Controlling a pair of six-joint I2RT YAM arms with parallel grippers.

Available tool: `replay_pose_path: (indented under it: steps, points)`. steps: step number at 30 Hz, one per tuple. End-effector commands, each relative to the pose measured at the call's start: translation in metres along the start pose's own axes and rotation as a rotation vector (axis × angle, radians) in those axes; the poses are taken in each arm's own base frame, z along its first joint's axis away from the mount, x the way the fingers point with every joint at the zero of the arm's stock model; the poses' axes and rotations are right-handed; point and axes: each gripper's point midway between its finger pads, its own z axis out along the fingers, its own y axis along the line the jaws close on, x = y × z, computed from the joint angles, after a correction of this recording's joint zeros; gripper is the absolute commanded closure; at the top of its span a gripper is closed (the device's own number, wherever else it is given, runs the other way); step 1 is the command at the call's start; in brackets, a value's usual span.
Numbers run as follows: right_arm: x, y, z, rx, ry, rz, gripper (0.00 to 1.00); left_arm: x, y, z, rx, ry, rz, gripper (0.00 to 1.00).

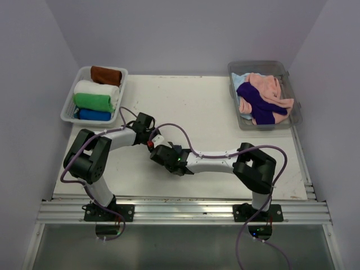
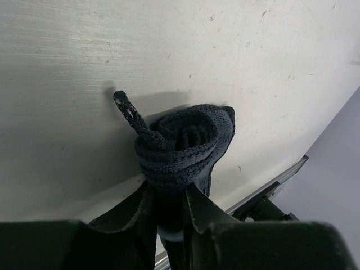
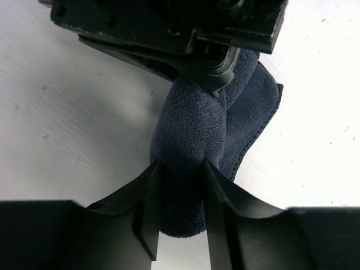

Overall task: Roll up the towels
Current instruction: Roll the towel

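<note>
A dark navy towel (image 2: 180,143) is rolled into a tight bundle and held off the white table (image 1: 214,112) between both grippers. My left gripper (image 2: 170,194) is shut on one end of the roll, whose spiral end and a loose corner tab show. My right gripper (image 3: 180,169) is closing on the middle of the same roll (image 3: 194,129); the left gripper's body sits just beyond it. In the top view the two grippers meet near the table's front centre, left gripper (image 1: 153,142), right gripper (image 1: 160,152), and the towel is mostly hidden between them.
A white basket (image 1: 71,107) at the back left holds rolled brown, white, green and blue towels. A clear bin (image 1: 293,101) at the back right holds loose pink, purple and light blue towels. An aluminium rail (image 1: 180,211) runs along the near edge.
</note>
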Motion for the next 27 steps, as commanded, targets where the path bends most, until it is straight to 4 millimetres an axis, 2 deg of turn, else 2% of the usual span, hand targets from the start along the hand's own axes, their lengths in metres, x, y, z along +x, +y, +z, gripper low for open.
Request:
replay_pose_path:
  steps: [1,2,4,5,6,7,8,11,13,14,15,17,20,21,23,25,26,27]
  points:
    - [-0.007,-0.013,0.002,0.095,-0.013,0.040,0.69,0.002,0.002,-0.002,-0.015,-0.011,-0.003,0.92]
    - [-0.006,-0.014,0.002,0.096,-0.012,0.050,0.79,0.003,0.002,-0.003,-0.013,-0.009,-0.004,0.92]
    - [-0.005,-0.013,0.001,0.073,-0.020,0.067,0.85,0.002,-0.001,-0.005,-0.004,-0.015,0.003,0.90]
    - [-0.008,-0.013,-0.002,0.056,-0.031,0.091,0.92,0.001,-0.004,-0.007,0.002,-0.021,0.007,0.87]
    - [-0.012,-0.017,0.000,0.044,-0.040,0.127,0.95,0.000,-0.004,-0.008,0.005,-0.023,0.011,0.79]
    - [-0.005,-0.014,0.001,-0.001,-0.022,0.138,0.96,-0.001,-0.006,-0.009,0.007,-0.027,0.015,0.73]
    - [-0.015,-0.020,-0.001,-0.024,-0.051,0.195,1.00,-0.003,-0.011,-0.012,0.019,-0.038,0.024,0.65]
    - [-0.007,-0.017,0.000,-0.148,-0.031,0.271,1.00,-0.006,-0.016,-0.017,0.033,-0.055,0.033,0.58]
    - [-0.006,-0.030,0.004,-0.180,-0.030,0.366,1.00,-0.008,-0.017,-0.020,0.037,-0.059,0.038,0.49]
    - [-0.004,-0.026,0.003,-0.240,-0.013,0.395,1.00,-0.009,-0.017,-0.020,0.038,-0.061,0.039,0.49]
    - [-0.007,-0.034,0.003,-0.258,-0.020,0.452,1.00,-0.010,-0.018,-0.021,0.042,-0.063,0.036,0.48]
    - [-0.004,-0.033,0.004,-0.318,-0.035,0.505,1.00,-0.010,-0.018,-0.021,0.050,-0.056,0.035,0.44]
    - [-0.009,-0.036,-0.001,-0.418,-0.065,0.603,1.00,-0.007,-0.020,-0.018,0.068,-0.042,0.037,0.43]
    - [-0.017,-0.036,-0.004,-0.471,-0.085,0.649,1.00,-0.008,-0.022,-0.018,0.082,-0.043,0.037,0.43]
    - [-0.013,-0.036,-0.004,-0.513,-0.074,0.693,1.00,-0.005,-0.024,-0.017,0.108,-0.029,0.031,0.43]
    - [-0.014,-0.034,-0.006,-0.570,-0.071,0.743,1.00,-0.004,-0.027,-0.016,0.131,-0.029,0.028,0.33]
    - [-0.013,-0.036,-0.004,-0.578,-0.066,0.770,1.00,-0.004,-0.028,-0.017,0.135,-0.031,0.028,0.32]
    - [-0.015,-0.034,-0.006,-0.599,-0.073,0.776,1.00,-0.004,-0.028,-0.017,0.139,-0.035,0.030,0.22]
